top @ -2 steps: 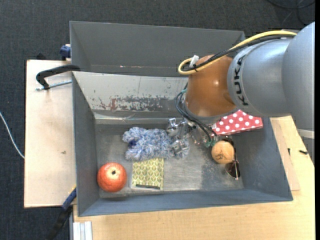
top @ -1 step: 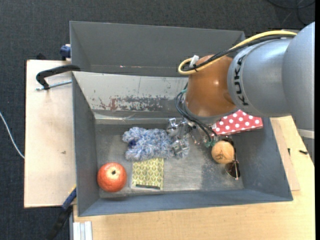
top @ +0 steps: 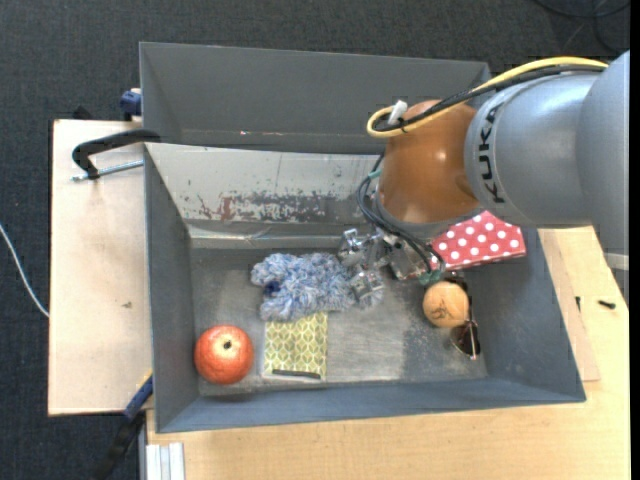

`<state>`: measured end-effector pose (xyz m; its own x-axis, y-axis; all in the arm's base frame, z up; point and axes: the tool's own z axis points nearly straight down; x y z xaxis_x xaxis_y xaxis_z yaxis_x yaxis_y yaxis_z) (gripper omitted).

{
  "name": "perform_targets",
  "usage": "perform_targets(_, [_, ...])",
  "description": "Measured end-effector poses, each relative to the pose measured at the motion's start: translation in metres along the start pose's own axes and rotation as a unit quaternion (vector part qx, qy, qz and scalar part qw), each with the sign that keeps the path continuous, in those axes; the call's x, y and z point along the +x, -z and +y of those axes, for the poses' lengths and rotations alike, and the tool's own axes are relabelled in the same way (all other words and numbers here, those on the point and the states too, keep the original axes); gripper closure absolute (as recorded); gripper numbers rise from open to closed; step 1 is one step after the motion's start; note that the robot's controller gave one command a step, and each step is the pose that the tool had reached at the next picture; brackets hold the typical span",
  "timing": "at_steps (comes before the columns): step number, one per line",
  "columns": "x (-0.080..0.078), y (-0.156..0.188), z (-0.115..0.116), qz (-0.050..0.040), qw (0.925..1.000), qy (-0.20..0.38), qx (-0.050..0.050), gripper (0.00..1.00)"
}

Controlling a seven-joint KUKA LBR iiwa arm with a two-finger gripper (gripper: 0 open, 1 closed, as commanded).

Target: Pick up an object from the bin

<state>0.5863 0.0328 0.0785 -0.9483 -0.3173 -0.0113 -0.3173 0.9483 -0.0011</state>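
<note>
Cloth point(top: 300, 280), blue and white and fluffy, is seen bunched on the floor of the bin point(top: 168, 298), near the middle of the frame. The claw point(top: 362, 266) is found at the right edge of the cloth, either touching the fluff or just over it; which of the two cannot be told. Whether the claw is open or closed cannot be told either, and no hold on anything can be made out. Above the claw, the orange cover point(top: 425, 173) of the wrist is seen, and the grey arm point(top: 560, 138) is seen at the upper right of the frame.

Five other things are held by the bin. A green patterned packet point(top: 296, 345) is laid flat just below the cloth, its upper edge at the fluff. A red apple point(top: 224, 355) is set just left of the packet, near the lower left corner. A red box point(top: 480, 241) with white dots is seen right of the claw, partly hidden under the wrist. A tan ball point(top: 445, 304) is placed just below the box, and a small dark thing point(top: 465, 340), too unclear to be named, is seen just beneath the ball.
</note>
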Motion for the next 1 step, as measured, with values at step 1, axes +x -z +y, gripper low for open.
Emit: perform_targets(1, [0.0053,0.1572,0.0343,0.0002,0.9987,-0.050,0.000,1.00])
